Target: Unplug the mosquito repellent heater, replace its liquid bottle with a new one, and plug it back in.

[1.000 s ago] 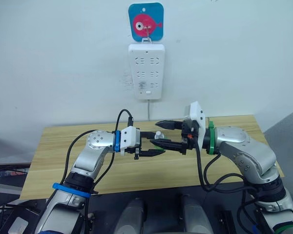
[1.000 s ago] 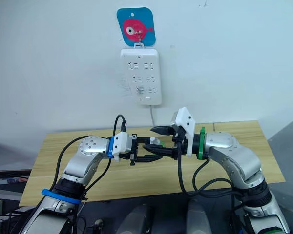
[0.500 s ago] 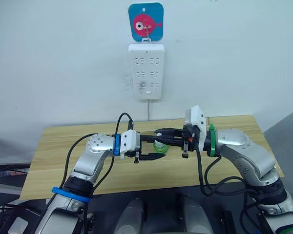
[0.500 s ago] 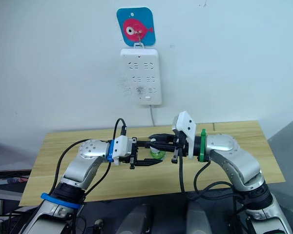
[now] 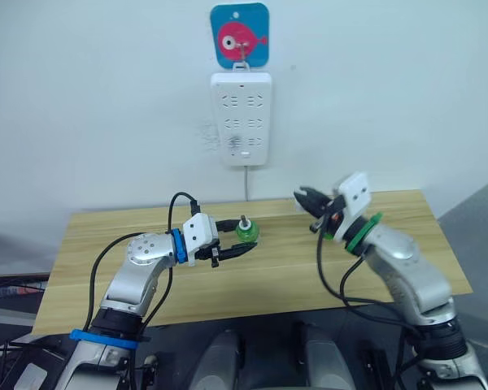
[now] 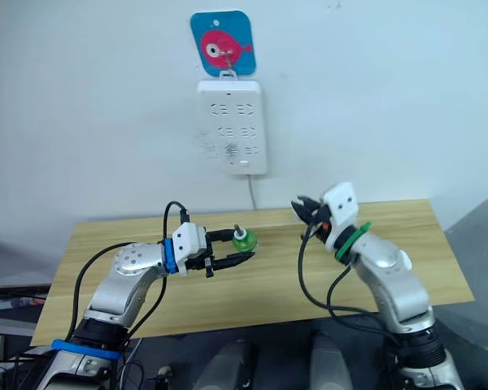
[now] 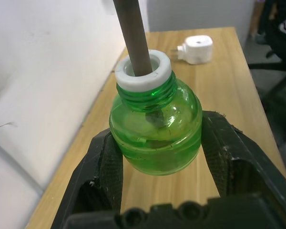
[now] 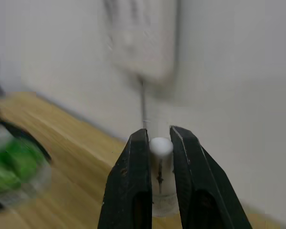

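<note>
A green liquid bottle (image 7: 155,125) with a white collar and a grey wick stands upright between the black fingers (image 7: 103,164) of my left gripper (image 5: 241,237), which is shut on it just above the table's middle. My right gripper (image 5: 302,197) is raised to the bottle's right, near the wall, and is shut on a small white cap (image 8: 160,146). The mosquito repellent heater (image 7: 195,49), white with metal prongs, lies unplugged on the wooden table (image 5: 252,280), well beyond the bottle in the left wrist view.
A white multi-socket power strip (image 5: 242,118) hangs on the wall under a blue hook plate with a red fish (image 5: 240,34). Its cable (image 5: 246,183) drops behind the table's back edge.
My right gripper has shut on the white cap, taken it off the bottle and swung away to the right. My left arm has drawn back leftward with the green bottle.
</note>
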Controlling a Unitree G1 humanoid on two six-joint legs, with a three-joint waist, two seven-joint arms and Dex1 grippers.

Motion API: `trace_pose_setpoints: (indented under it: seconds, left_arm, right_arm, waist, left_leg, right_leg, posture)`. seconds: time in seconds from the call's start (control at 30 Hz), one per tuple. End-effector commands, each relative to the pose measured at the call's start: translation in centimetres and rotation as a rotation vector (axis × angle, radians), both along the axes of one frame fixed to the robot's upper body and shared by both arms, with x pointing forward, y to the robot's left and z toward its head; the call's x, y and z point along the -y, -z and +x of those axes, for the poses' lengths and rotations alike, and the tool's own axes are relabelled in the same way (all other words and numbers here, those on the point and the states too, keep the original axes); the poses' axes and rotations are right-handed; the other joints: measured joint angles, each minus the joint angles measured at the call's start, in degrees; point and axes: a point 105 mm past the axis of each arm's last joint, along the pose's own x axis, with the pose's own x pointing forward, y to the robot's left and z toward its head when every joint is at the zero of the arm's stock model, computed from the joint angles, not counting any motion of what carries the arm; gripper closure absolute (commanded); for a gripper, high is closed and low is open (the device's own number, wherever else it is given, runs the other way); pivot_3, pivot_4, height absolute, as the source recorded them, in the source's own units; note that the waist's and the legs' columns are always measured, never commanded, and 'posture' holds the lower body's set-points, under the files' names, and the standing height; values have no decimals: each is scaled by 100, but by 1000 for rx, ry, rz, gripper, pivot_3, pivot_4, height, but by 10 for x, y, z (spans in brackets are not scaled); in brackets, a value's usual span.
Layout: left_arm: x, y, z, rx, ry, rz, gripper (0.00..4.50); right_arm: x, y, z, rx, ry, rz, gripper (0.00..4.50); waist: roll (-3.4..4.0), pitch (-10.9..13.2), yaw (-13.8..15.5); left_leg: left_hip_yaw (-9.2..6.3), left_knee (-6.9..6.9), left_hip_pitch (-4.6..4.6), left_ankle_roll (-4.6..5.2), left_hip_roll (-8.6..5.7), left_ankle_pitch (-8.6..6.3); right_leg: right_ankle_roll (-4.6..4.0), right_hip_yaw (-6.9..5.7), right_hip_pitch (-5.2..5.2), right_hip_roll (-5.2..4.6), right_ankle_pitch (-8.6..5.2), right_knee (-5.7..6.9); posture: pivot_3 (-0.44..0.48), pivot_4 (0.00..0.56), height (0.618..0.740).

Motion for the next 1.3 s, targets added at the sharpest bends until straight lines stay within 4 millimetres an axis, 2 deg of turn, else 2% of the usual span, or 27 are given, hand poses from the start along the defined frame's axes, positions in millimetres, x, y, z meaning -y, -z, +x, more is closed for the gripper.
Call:
trace_pose_setpoints:
  seconds: [0.03, 0.17, 0.37, 0.6, 0.83, 1.03, 1.2, 1.3]
  left_arm:
    - [4, -18, -5, 42, 5, -14, 2302]
    - [-5, -19, -13, 16, -18, 13, 2302]
    - [-12, -21, -31, -19, -33, 37, 2302]
    - [-12, -23, -37, -33, -53, 37, 2302]
    - [-9, -20, -35, -35, -58, 33, 2302]
    - [-9, -18, -31, -31, -56, 30, 2302]
    - [-6, -13, -25, -27, -55, 21, 2302]
    - [-1, -9, -22, -19, -49, 7, 2302]
  right_arm:
    - [-1, 16, 15, 72, 72, 10, 4221]
    - [3, 44, 31, 62, 146, 19, 4221]
    - [14, 69, 47, 51, 226, -21, 4221]
    - [16, 81, 56, 27, 248, -13, 4221]
    - [6, 87, 54, 0, 202, -2, 4221]
    - [1, 77, 51, 40, 150, -1, 2172]
    - [-7, 50, 41, 112, 44, -16, 2172]
    - [-19, 35, 27, 108, -69, -5, 2172]
  waist:
    - [-1, 16, -58]
    - [-1, 142, -133]
    - [0, 299, -130]
    - [-2, 342, -100]
    - [0, 380, -76]
    - [-1, 393, -67]
    - [1, 394, -72]
    - [0, 393, -71]
  left_leg:
    - [4, -1, 5, 2, 2, -1]
    - [5, -4, 28, 17, 8, -10]
    - [0, -8, 12, 13, 8, -8]
    - [-2, -9, 2, 6, 8, -4]
    - [-5, -9, 2, 0, 9, -1]
    - [-5, -11, 1, -2, 7, 0]
    - [-4, -10, -1, -5, 7, 1]
    - [-7, -10, -5, -7, 7, 2]
  right_leg:
    - [-4, 2, -1, 5, -2, 7]
    - [-27, 4, 0, 5, -24, 50]
    - [-30, 2, -18, 5, -34, 59]
    - [-31, 0, -28, 4, -34, 59]
    - [-31, -1, -28, 5, -34, 60]
    - [-30, 0, -28, 4, -34, 58]
    - [-30, 0, -32, 5, -34, 58]
    - [-30, -1, -33, 4, -34, 58]
  posture:
    - [76, 316, 740]
    - [114, 352, 740]
    - [151, 371, 740]
    - [186, 370, 740]
    - [175, 365, 740]
    - [159, 360, 740]
    - [126, 335, 740]
    - [115, 319, 740]
